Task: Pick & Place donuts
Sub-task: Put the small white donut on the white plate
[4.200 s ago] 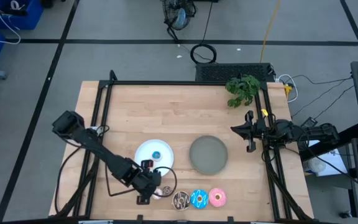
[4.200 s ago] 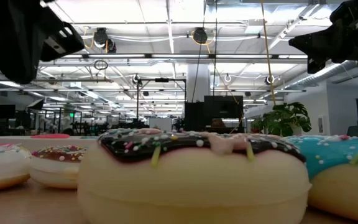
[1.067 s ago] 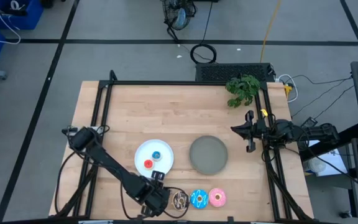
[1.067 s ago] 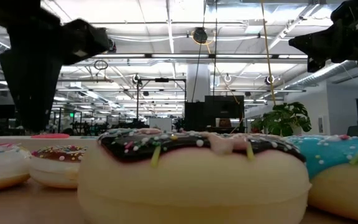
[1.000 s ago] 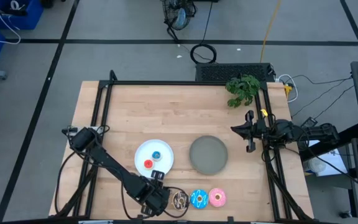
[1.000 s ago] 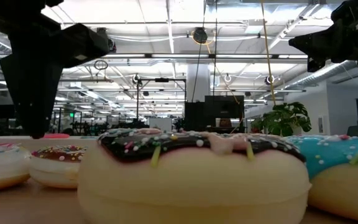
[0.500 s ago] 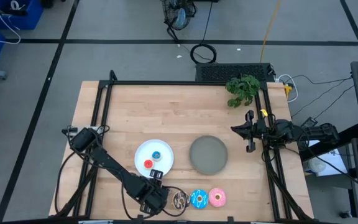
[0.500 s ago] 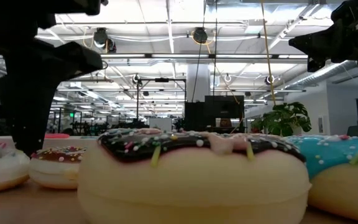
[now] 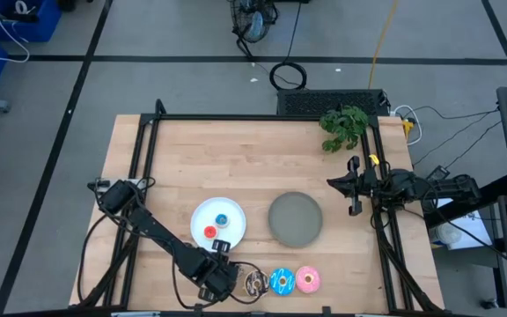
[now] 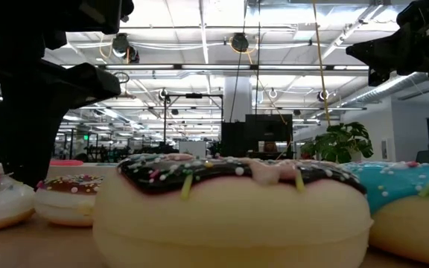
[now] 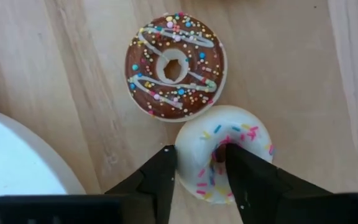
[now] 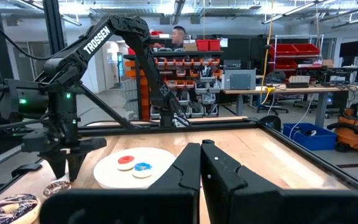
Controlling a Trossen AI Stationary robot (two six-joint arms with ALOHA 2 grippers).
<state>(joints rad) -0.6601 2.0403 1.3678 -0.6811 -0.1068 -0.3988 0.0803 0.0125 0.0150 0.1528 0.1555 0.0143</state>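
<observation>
High view: we take the white plate [image 9: 219,221] as landmark. L gripper [image 9: 221,279] sits just below it toward the table's front edge, beside the dark donut [image 9: 256,283]. Blue donut [image 9: 282,281] and pink donut [image 9: 308,280] line up further right of the plate's lower side. On the plate: tiny red donut [image 9: 209,232] and tiny blue donut [image 9: 222,220]. Grey plate [image 9: 295,218] lies just right of the white one. R gripper [image 9: 353,187] waits well right of it, past the grey plate.

Low view: dark donut [image 10: 233,212] fills the front; the L arm is down at far left by the tiny brown donut [image 10: 69,196].

L wrist view: L fingers [image 11: 161,180] are parted around one side of the tiny white-pink donut [image 11: 224,152], one finger in its hole, one outside, w/ the tiny brown donut [image 11: 174,66] touching it and the white plate's [image 11: 17,163] rim near.

R wrist view: R gripper [image 12: 201,163] fingers are closed, empty; white plate [image 12: 132,168] w/ the two tiny donuts ahead.
</observation>
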